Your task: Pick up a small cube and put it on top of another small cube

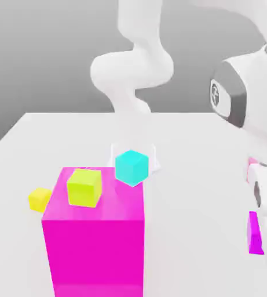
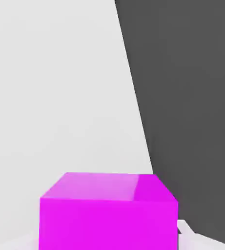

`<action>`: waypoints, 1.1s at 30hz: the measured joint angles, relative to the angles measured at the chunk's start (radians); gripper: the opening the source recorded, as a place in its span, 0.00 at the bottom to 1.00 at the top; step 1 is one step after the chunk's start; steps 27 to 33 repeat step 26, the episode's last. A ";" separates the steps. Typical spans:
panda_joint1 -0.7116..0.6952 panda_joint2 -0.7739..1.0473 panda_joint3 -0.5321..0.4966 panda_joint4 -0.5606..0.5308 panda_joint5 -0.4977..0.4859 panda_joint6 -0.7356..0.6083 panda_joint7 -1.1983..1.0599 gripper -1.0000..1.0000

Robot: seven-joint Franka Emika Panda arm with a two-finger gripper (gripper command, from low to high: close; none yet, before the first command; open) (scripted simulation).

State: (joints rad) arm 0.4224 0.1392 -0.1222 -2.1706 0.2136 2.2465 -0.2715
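The robot's gripper (image 1: 257, 232) is clamped on a small magenta cube (image 2: 108, 211), held above the white table (image 1: 193, 145). Well away from the hand, a lime cube (image 1: 84, 187) sits on a big magenta block (image 1: 95, 243), with a cyan cube (image 1: 131, 167) and yellow cube (image 1: 40, 199) nearby.

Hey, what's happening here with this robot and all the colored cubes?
The robot arm's claw is shut on a small magenta cube at the exterior view's right. The stacking is not done yet: the cyan cube, lime cube and yellow cube sit apart from it toward the exterior view's left, near a larger magenta block.
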 joint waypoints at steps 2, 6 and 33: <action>-0.026 -0.068 -0.018 -0.038 -0.008 -0.029 0.067 0.00; -0.079 -0.207 -0.031 -0.116 -0.045 -0.083 0.214 0.00; -0.318 -0.611 0.014 -0.474 -0.266 -0.073 0.761 1.00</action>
